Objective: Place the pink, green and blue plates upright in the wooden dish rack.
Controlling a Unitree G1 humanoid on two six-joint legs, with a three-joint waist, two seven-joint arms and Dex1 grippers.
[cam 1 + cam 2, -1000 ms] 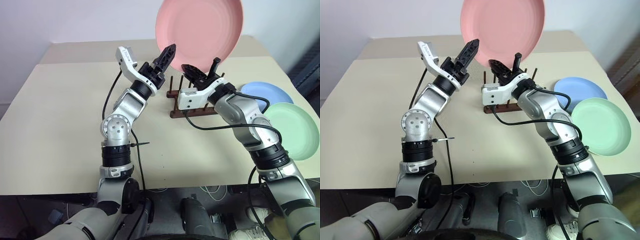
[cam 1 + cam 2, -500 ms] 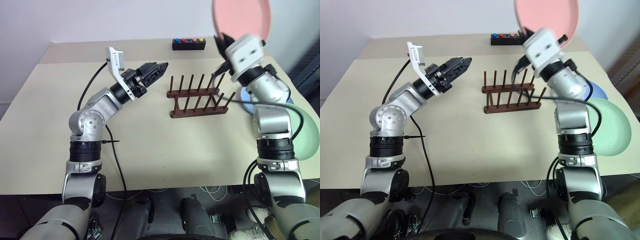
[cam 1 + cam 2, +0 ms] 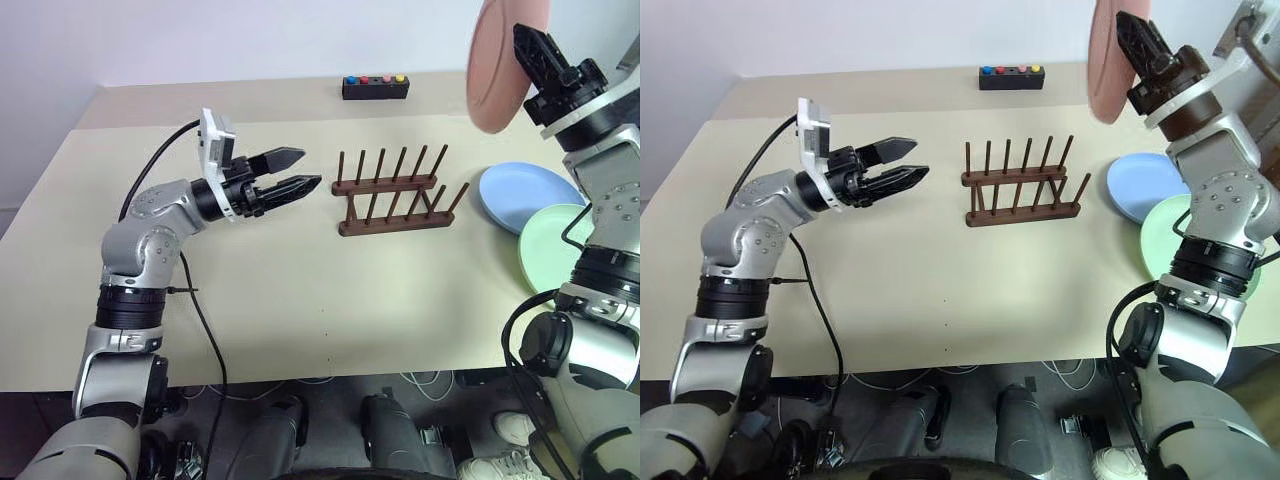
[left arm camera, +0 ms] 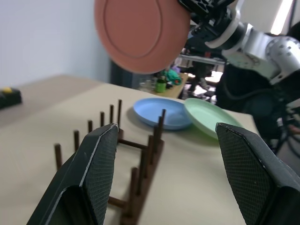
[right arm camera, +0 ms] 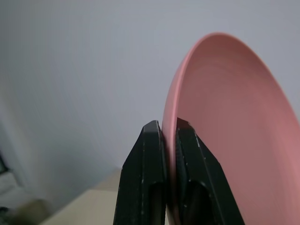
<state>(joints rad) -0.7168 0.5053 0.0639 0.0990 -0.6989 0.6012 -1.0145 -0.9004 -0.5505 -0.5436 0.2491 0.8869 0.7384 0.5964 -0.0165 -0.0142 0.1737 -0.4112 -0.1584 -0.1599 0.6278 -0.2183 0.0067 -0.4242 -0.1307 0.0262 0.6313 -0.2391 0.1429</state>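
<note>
High at the far right, my right gripper (image 3: 524,38) is shut on the rim of the pink plate (image 3: 495,70), holding it upright and nearly edge-on above the table. The wrist view shows both fingers (image 5: 150,154) clamping that rim. The wooden dish rack (image 3: 395,195) stands with nothing in it at the middle of the table. Right of it lies the blue plate (image 3: 520,195), flat, partly overlapped by the green plate (image 3: 550,245) at the table's right edge. My left gripper (image 3: 308,168) hovers open left of the rack, pointing at it, holding nothing.
A small black box with coloured buttons (image 3: 375,87) sits at the back of the beige table (image 3: 300,290), behind the rack. A black cable runs along my left arm down to the table.
My right gripper has swung the pink plate from above the rack to the far right and rolled it edge-on. My left gripper has drawn back to the left, away from the plate.
</note>
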